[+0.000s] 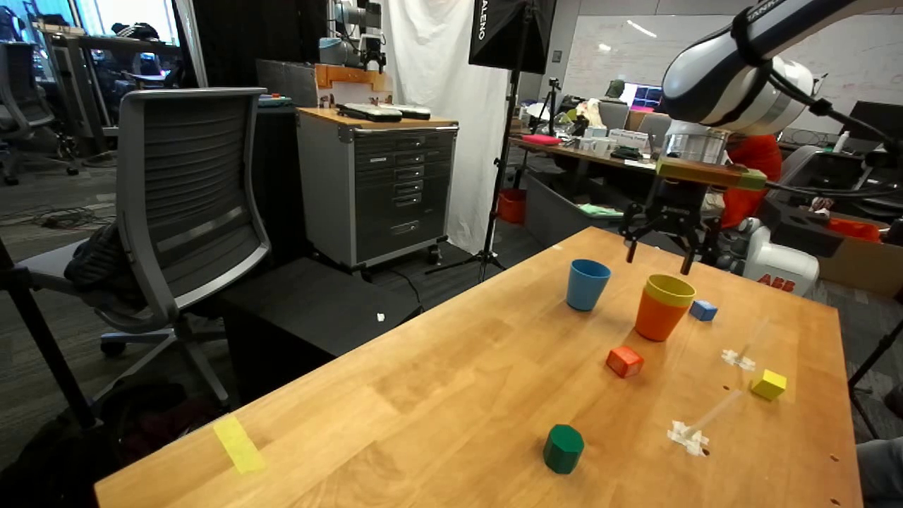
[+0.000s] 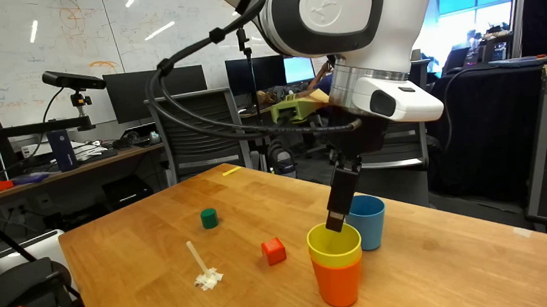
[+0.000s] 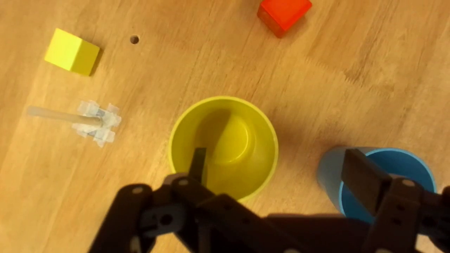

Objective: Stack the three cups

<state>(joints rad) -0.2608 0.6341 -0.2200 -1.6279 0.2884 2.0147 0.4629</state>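
The yellow cup (image 1: 670, 288) sits nested in the orange-red cup (image 1: 661, 317), upright on the wooden table. In an exterior view the yellow cup (image 2: 330, 260) shows a wide band above the orange-red cup (image 2: 338, 285). The blue cup (image 1: 587, 286) stands upright and separate beside this pair; it also shows in an exterior view (image 2: 372, 226). My gripper (image 1: 658, 261) is open and empty above the cups. In the wrist view the gripper (image 3: 276, 153) has one finger over the yellow cup (image 3: 239, 140) and one over the blue cup (image 3: 404, 163). The orange-red cup is hidden there.
A red cube (image 1: 624, 360) lies near the nested cups. A blue cube (image 1: 703, 310) is close beside them. A yellow cube (image 1: 769, 384) and a green block (image 1: 563, 449) lie farther off. Straws taped to the table (image 1: 688, 437) (image 2: 208, 278) stick up. A table edge runs behind the blue cup.
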